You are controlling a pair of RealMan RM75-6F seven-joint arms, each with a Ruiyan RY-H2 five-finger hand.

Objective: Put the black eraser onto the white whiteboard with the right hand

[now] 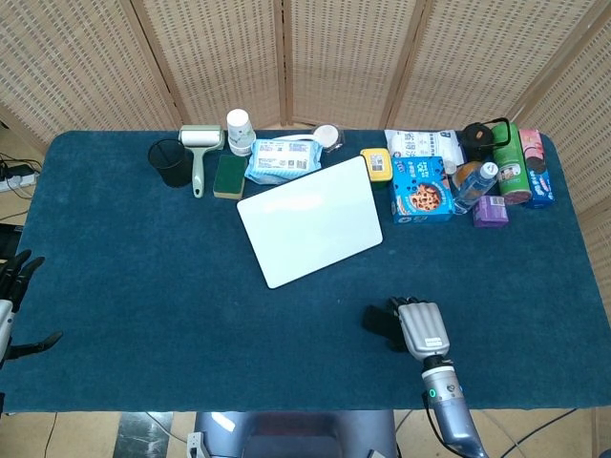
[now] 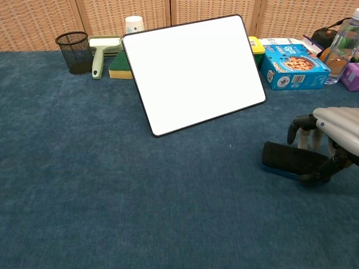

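Note:
The black eraser (image 1: 379,325) (image 2: 288,158), with a blue base, is at the table's near right, its left end tipped slightly up off the cloth. My right hand (image 1: 421,330) (image 2: 332,133) grips its right end, with fingers curled down behind it and the thumb pressed on its front. The white whiteboard (image 1: 310,221) (image 2: 193,70) is propped at a slant in the middle of the table, up and to the left of the eraser, with nothing on it. My left hand (image 1: 11,298) hangs off the table's left edge, fingers apart and holding nothing.
Along the far edge stand a black mesh cup (image 1: 173,162), a lint roller (image 1: 199,153), a green sponge (image 1: 229,176), a wipes pack (image 1: 283,159), a blue cookie box (image 1: 422,190) and bottles (image 1: 475,186). Blue cloth (image 2: 112,185) stretches between the eraser and the whiteboard.

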